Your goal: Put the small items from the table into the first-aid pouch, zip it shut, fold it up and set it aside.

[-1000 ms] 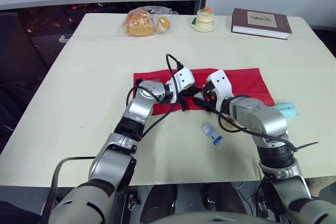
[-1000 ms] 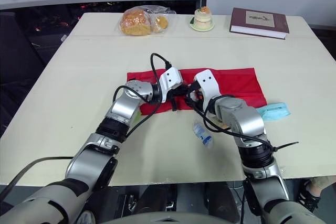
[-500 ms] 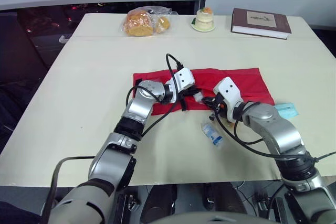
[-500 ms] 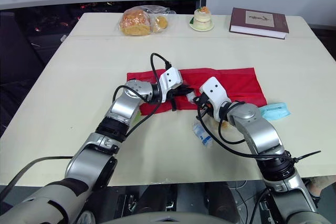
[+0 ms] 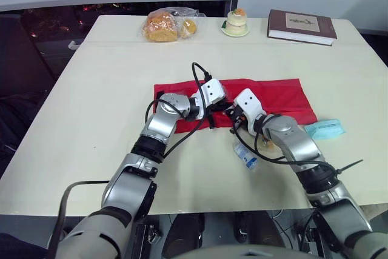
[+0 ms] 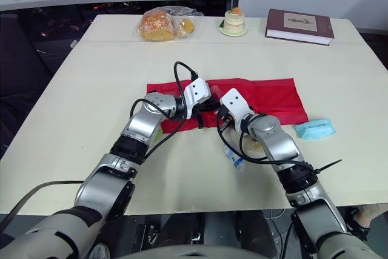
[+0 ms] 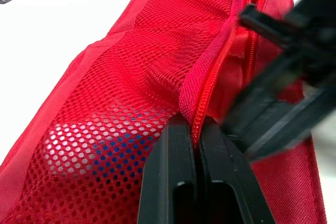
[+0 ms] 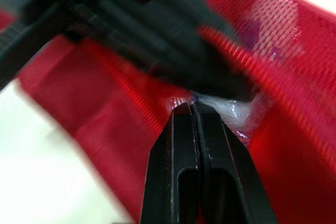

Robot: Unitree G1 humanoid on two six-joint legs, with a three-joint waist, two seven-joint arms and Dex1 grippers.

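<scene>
Both pincers pinched tight: left pincer (image 7: 195,124) clamps pouch (image 5: 273,92) zip edge; right pincer (image 8: 193,106) tips touch clear packet (image 8: 236,111) at pouch mouth. Pouch flat, mid worktop (image 5: 109,89); small bottle (image 5: 245,153) & mask (image 5: 324,128) beside it.

Both arms reach forward and bend inward at the elbows, bringing the two grippers close together, tip toward tip. The left arm (image 5: 159,127) rises from the lower left, its white wrist (image 5: 212,91) turned toward the right side. The left gripper (image 7: 195,124) has its two black fingers pressed together, pinching the zipper edge of the pouch (image 7: 121,93). The right arm (image 5: 292,144) comes from the lower right, its forearm angled leftward. The right gripper (image 8: 192,107) holds its fingers flat against each other.
</scene>
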